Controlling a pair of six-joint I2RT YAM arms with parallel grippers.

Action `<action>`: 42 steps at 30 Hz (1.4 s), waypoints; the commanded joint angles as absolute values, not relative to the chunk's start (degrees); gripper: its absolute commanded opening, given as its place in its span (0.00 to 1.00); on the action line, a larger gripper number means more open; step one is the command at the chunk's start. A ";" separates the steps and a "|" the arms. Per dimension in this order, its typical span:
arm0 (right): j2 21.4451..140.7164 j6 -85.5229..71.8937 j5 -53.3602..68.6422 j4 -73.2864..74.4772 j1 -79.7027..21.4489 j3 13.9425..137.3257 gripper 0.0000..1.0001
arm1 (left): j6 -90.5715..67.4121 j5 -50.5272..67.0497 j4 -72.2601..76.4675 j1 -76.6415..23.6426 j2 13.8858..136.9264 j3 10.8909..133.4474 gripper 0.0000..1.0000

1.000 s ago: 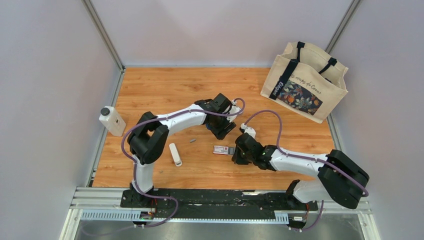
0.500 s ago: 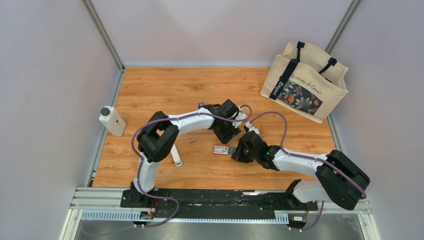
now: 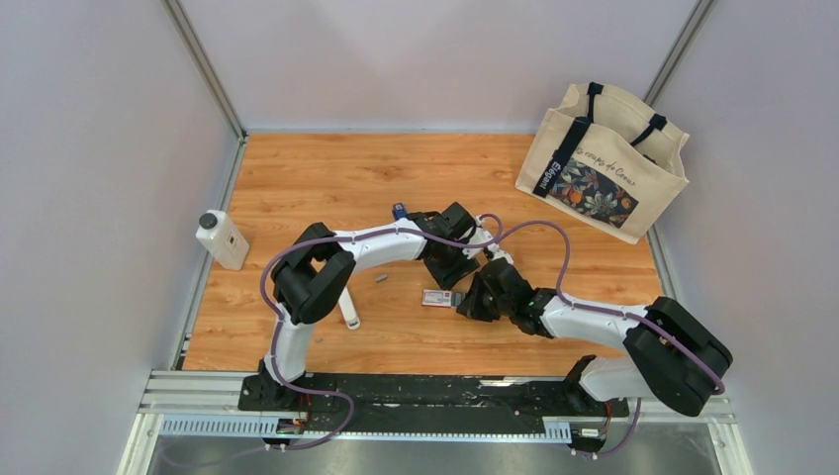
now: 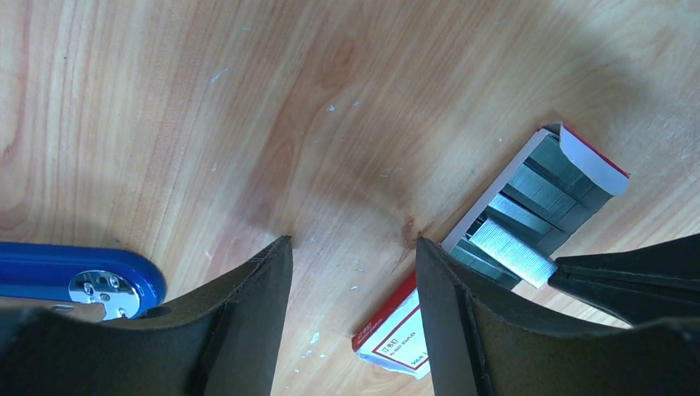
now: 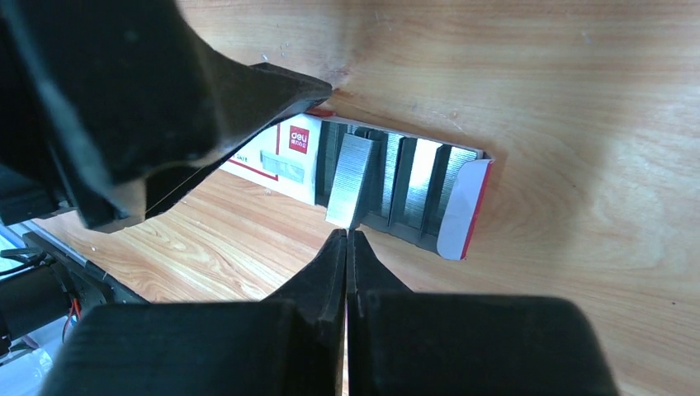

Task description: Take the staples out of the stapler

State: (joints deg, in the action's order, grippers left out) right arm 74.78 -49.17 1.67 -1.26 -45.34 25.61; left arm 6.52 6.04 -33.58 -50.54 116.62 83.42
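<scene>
1. Top external view: we see both arms meeting at mid-table. The left gripper (image 3: 453, 265) hangs just beyond the staple box (image 3: 437, 296), and the right gripper (image 3: 463, 297) is at the box's right end.
2. The stapler (image 3: 400, 210), small and blue, lies on the wooden table (image 3: 297, 178) on the far side of the left arm's wrist, apart from the box. From the left wrist its blue end (image 4: 49, 268) shows just beside one finger, flat on the wood.
3. The left gripper (image 4: 353, 247) has its jaws well apart. We see bare wood and the red and white end of the box between them, and it has hold of nothing.
4. The right gripper (image 5: 347, 235) has its fingers pressed together with no gap. The tips meet the near end of one strip of staples (image 5: 351, 181), which sits raised and tilted out of the box (image 5: 462, 206). We cannot tell whether the strip is pinched or only touched.
5. The box is open, with more grey strips packed side by side inside (image 4: 545, 186).
6. A short grey strip (image 3: 380, 278) lies loose near the left arm. A white stick (image 3: 346, 307) lies near that arm's elbow.
7. A white bottle (image 3: 223, 239) stands at the table's left edge, and a tote bag (image 3: 604, 163) at the far right corner.
</scene>
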 commanded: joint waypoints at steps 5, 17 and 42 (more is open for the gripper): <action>74.18 -49.57 1.84 -4.04 -44.47 25.66 0.00 | 7.64 8.78 -34.54 -50.80 114.26 81.12 0.64; 75.23 -49.48 2.55 -4.92 -43.59 25.75 0.00 | 10.99 10.37 -35.16 -51.50 112.94 78.93 0.63; 69.60 -46.50 5.45 -5.01 -43.07 26.28 0.04 | 10.28 13.09 -43.50 -46.59 108.81 87.10 0.69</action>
